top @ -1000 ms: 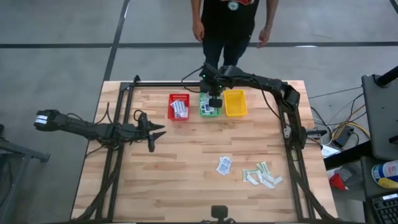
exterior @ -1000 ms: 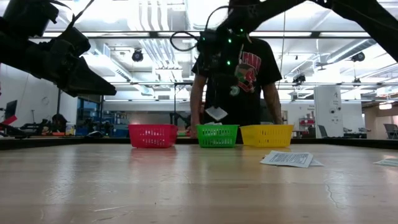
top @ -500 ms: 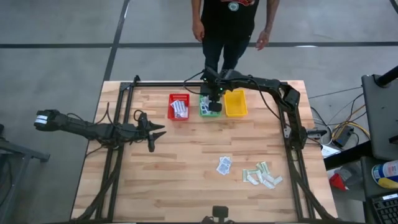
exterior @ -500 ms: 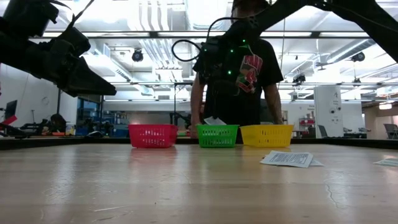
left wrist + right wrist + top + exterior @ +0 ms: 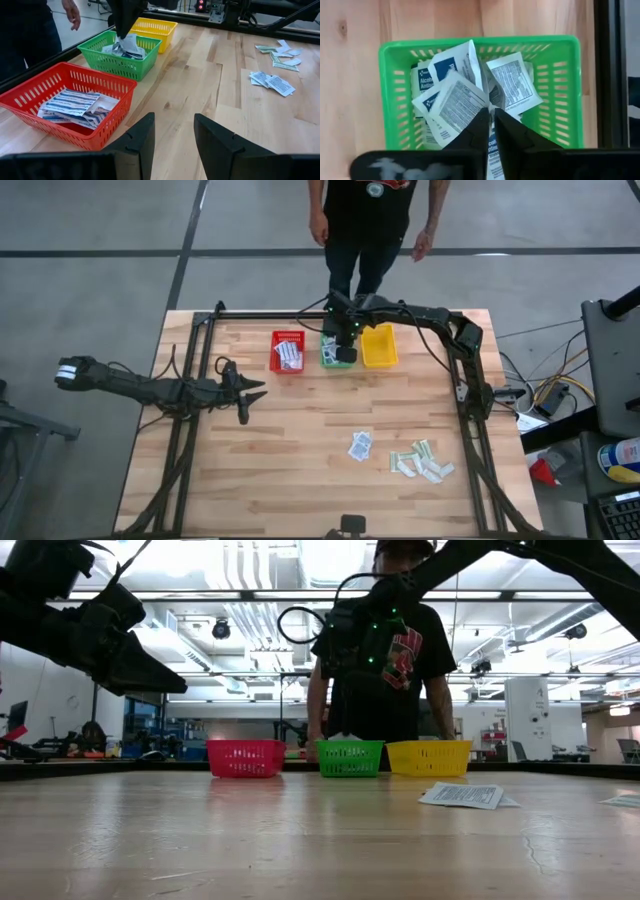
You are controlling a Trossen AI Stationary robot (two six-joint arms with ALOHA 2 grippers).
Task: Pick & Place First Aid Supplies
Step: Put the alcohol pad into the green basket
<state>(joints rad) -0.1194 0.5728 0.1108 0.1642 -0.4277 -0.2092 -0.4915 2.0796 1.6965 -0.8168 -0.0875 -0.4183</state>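
- The right gripper hangs over the green basket at the upper middle of the high view. Its fingers stand almost together among the square white-blue packets piled in that basket. I cannot tell whether one is still pinched.
- The left gripper hovers at the left middle of the high view, well apart from the baskets, its fingers spread with nothing between them.
- The red basket sits left of the green one and holds oblong packets with blue stripes; the yellow basket sits to the right.
- On the table, lower right of the high view, lie two square packets and, near them, a cluster of pale strips.
- A person in dark clothes stands beyond the table's far edge, top of the high view.
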